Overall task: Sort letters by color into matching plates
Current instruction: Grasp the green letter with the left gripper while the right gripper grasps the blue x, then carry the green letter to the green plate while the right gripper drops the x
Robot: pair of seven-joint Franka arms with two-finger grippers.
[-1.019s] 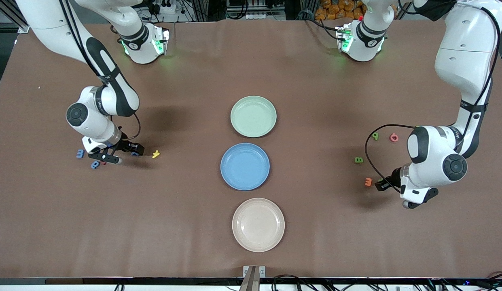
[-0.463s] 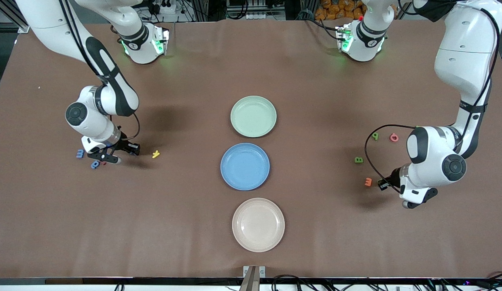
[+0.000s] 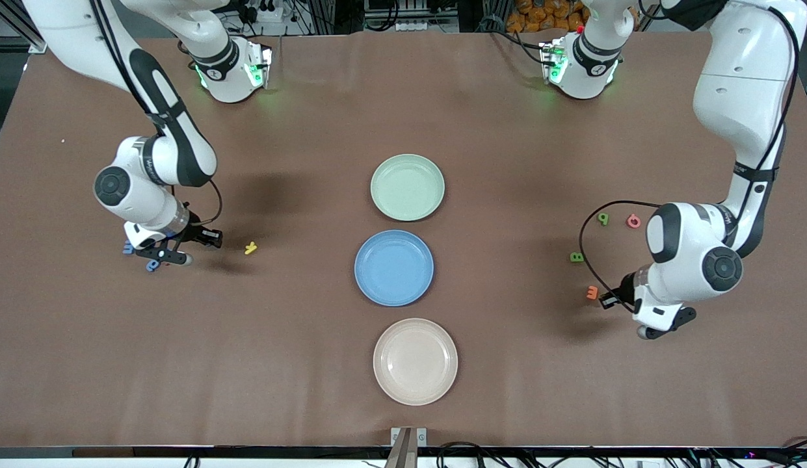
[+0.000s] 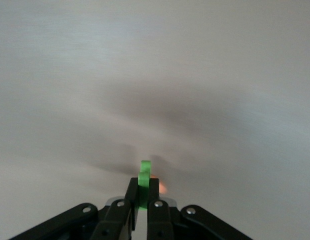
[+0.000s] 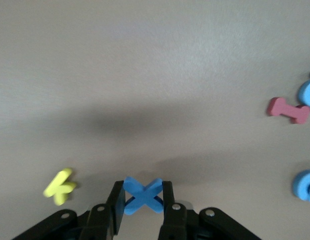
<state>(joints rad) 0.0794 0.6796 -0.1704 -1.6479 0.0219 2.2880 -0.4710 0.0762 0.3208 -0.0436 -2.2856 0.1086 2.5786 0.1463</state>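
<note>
My right gripper (image 3: 211,238) is shut on a blue X letter (image 5: 142,195), held just above the table beside a yellow letter (image 3: 250,247). Two more blue letters (image 3: 127,247) (image 3: 153,264) lie by the right wrist, partly hidden by it. My left gripper (image 3: 608,301) is shut on a green letter (image 4: 144,181), low over the table beside an orange letter (image 3: 592,293). Two green letters (image 3: 603,219) (image 3: 577,257) lie farther from the camera than that gripper. The pale green plate (image 3: 407,186) and the blue plate (image 3: 394,267) sit mid-table, both empty.
A beige plate (image 3: 415,361) lies nearest the camera, in line with the other two. A pink letter (image 3: 633,221) lies beside the green ones. A red letter (image 5: 289,110) lies between the blue ones in the right wrist view. Both arm bases stand along the table's edge farthest from the camera.
My right gripper has risen a little with the blue X in it. The left arm has shifted slightly, with the green letter in its gripper.
</note>
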